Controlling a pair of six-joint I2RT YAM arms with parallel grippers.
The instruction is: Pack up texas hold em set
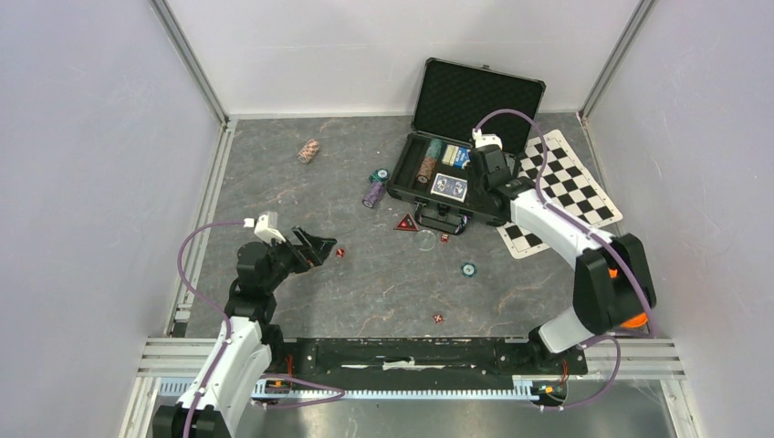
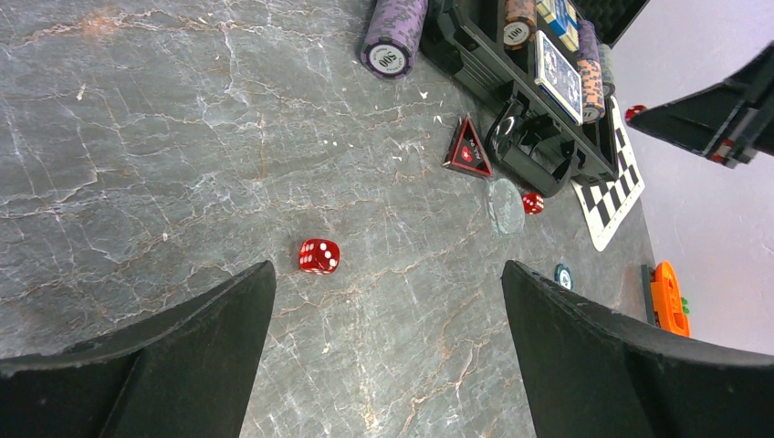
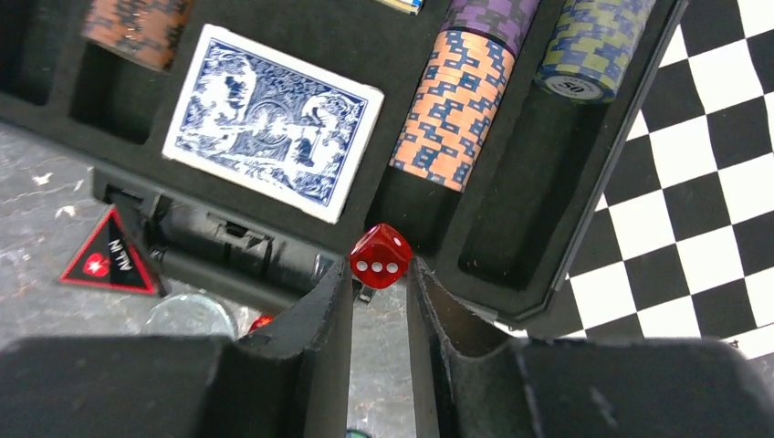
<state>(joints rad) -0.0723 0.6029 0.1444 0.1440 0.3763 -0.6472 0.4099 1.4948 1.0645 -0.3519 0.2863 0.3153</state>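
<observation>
The black case [image 1: 413,193] lies open at the back, lid [image 1: 479,96] up, with chip stacks and a blue card deck [image 3: 274,119] in its slots. My right gripper [image 3: 379,269] is shut on a red die [image 3: 381,255] at its fingertips, above the case's front right corner [image 1: 500,182]. My left gripper [image 2: 388,274] is open and empty, low over the table [image 1: 315,246]. A red die [image 2: 319,256] lies just ahead of its left finger. The red triangular marker [image 1: 406,222], a purple chip stack [image 1: 372,193] and two more dice [image 1: 444,237] [image 1: 438,318] lie loose.
A pink chip stack [image 1: 308,151] lies at the back left. Teal chips [image 1: 379,174] [image 1: 468,269] and a clear disc [image 1: 425,239] lie in front of the case. The checkered mat [image 1: 557,187] lies to its right. White walls enclose the table.
</observation>
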